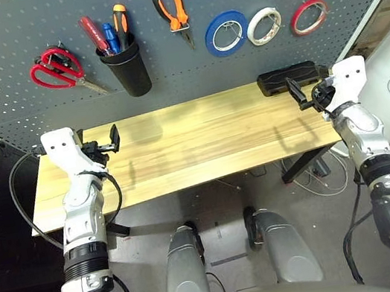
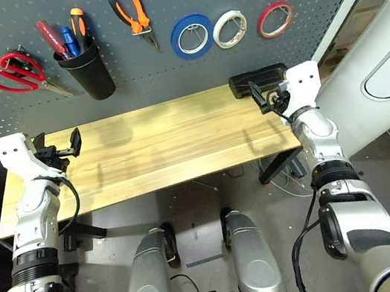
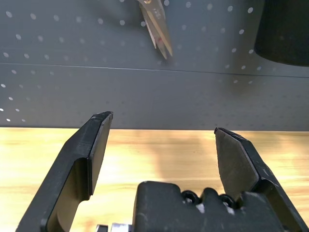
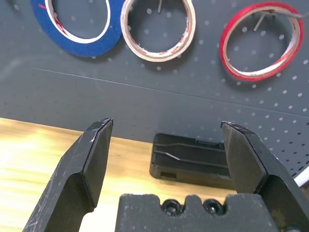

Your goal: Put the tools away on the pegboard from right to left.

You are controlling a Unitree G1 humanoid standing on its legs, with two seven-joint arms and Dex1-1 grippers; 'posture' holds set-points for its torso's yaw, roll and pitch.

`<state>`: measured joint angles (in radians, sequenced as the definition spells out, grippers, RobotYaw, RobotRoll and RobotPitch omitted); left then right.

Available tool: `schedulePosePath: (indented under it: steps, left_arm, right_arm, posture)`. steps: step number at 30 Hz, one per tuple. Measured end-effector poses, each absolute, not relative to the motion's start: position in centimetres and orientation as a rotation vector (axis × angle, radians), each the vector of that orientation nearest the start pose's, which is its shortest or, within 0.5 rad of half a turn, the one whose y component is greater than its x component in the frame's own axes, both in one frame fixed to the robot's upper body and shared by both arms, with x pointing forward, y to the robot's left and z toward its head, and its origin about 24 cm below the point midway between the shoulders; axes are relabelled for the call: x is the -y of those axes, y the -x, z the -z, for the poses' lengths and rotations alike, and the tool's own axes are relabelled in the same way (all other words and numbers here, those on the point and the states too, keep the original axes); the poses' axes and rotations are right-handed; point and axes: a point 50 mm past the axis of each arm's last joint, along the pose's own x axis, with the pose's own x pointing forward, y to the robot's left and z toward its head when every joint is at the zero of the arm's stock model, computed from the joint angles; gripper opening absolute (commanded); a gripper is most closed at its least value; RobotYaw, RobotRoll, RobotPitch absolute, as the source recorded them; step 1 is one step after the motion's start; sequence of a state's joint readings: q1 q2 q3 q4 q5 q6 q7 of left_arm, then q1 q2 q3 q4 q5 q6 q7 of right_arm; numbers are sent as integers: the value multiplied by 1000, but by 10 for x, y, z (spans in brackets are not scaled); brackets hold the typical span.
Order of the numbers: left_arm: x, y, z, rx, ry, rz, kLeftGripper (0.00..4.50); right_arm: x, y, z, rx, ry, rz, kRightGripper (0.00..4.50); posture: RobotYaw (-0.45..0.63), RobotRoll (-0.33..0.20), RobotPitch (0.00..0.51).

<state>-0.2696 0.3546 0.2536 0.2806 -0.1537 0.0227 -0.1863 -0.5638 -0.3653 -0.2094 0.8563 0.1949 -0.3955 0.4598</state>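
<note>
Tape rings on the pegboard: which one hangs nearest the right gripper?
The red tape ring, rightmost of the three, hangs above the right gripper; the white ring and blue ring hang further left.

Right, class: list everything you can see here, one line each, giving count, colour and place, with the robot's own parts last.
Pegboard: one, dark grey, behind table.
Red-handled scissors: one, hung far left.
Cup: one, black, on the board, holding red, blue and orange-black handled tools.
Pliers: one, orange-handled, hung centre.
Tape rings: blue, white, red, hung right.
Black box: one, table's back right.
Table: one, light wood.
Left gripper: black, open, empty.
Right gripper: black, open, empty.
</note>
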Motion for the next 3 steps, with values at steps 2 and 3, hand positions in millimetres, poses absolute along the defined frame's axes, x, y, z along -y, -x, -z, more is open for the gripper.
schedulePosePath:
  steps: [2,3]
  left_arm:
    - [-264,-298,-81,20,-123,-72,4448]
    - [-263,-298,-82,23,-120,-71,4448]
  right_arm:
    - [247,-340,-79,148,102,-197,4500]
    - [247,-340,-78,146,102,-199,4500]
  posture:
    - [-14,0,173]
    - [-6,0,177]
